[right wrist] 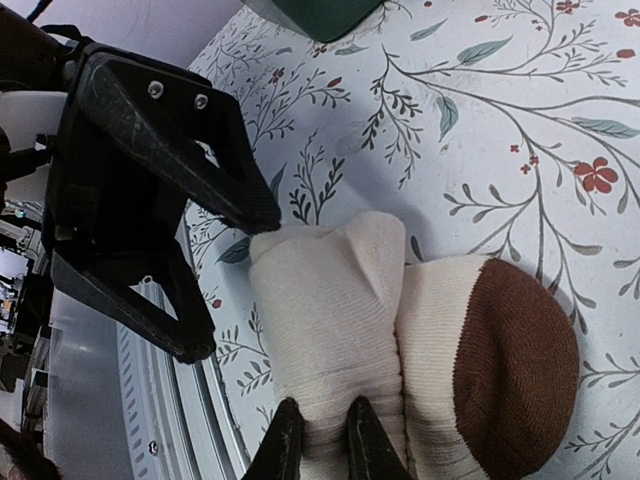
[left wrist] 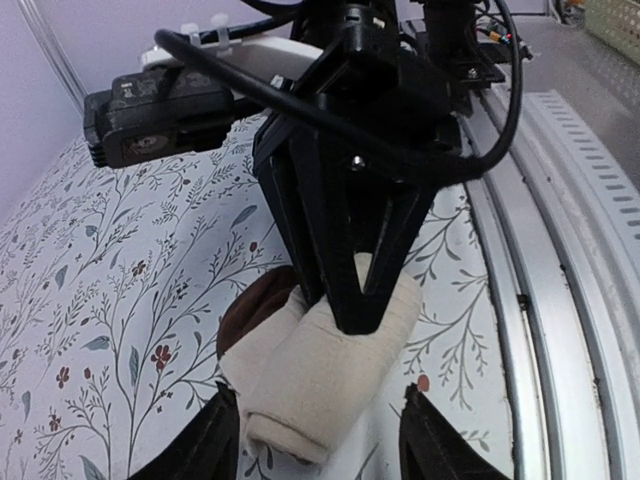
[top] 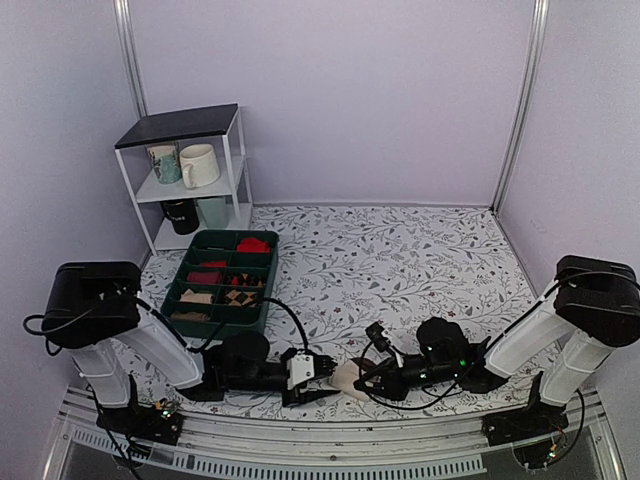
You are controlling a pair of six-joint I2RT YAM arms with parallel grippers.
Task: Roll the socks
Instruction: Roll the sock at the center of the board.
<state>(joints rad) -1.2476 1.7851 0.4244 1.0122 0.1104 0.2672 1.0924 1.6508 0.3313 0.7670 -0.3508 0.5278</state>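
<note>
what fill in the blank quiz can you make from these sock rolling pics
1. The socks lie rolled, cream with a dark ___ end.
2. The right gripper is shut on the ___ part of the roll.
3. The left gripper has its jaws ___ on either side of the roll.
4. The compartment tray is coloured ___.

Missing words: brown; cream; open; green.

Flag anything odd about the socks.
Nothing spilled or damaged. The socks form a lumpy bundle: the brown end bulges beside the cream roll, which the right gripper pinches.
</note>
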